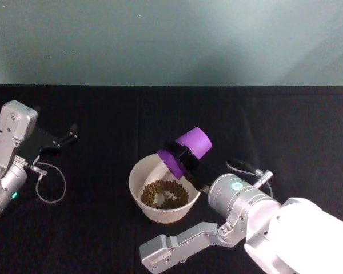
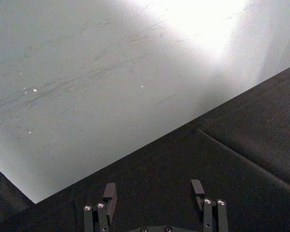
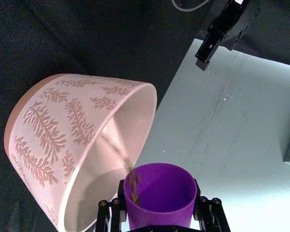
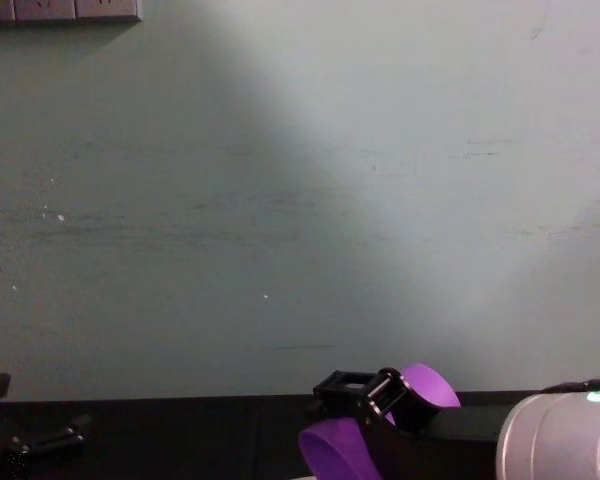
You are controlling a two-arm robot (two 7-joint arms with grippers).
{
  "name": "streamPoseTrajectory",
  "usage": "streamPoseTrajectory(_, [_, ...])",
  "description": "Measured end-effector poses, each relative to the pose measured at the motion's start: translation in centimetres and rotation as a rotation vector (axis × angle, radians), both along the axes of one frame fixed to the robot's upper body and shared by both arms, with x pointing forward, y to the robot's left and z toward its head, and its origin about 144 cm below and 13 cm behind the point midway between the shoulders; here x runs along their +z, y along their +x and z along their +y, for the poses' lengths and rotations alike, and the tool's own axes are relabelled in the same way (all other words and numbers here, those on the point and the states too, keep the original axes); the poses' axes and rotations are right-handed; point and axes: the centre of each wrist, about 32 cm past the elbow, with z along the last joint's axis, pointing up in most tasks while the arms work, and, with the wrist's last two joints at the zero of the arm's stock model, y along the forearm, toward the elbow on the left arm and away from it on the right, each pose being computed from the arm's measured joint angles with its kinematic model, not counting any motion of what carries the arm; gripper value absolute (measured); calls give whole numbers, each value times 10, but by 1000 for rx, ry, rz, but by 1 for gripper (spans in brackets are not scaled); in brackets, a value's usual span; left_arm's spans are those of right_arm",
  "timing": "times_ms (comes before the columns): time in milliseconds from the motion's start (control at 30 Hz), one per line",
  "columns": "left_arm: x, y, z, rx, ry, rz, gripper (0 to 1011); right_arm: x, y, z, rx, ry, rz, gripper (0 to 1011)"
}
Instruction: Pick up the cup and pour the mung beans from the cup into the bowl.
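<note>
My right gripper point(image 1: 180, 155) is shut on the purple cup point(image 1: 188, 149), gripping it around its middle. The cup is tipped well over, its mouth above the far-right rim of the bowl point(image 1: 147, 171). A heap of mung beans point(image 1: 164, 194) lies in the bowl's bottom. In the right wrist view a thin stream of beans point(image 3: 132, 182) runs from the cup point(image 3: 159, 193) into the leaf-patterned bowl point(image 3: 53, 121), with the gripper point(image 3: 159, 213) clamped on the cup. The chest view has the tilted cup point(image 4: 425, 385) low at centre. My left gripper point(image 1: 72, 133) rests open at the far left.
A black cloth point(image 1: 274, 131) covers the table, ending at a pale teal wall point(image 1: 171, 40) behind. The right arm's silver link point(image 1: 177, 246) lies just in front of the bowl. A loose cable loop point(image 1: 50, 184) hangs by the left arm. The left fingers point(image 2: 108, 195) hover over bare cloth.
</note>
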Motion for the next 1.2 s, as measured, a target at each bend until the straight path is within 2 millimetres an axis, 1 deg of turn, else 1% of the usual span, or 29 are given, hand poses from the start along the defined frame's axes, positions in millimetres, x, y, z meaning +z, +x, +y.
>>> streamPoseTrajectory(1200, [0,0,0,0,0,0,1000,-2,-9,13,-6,-152,-95,739])
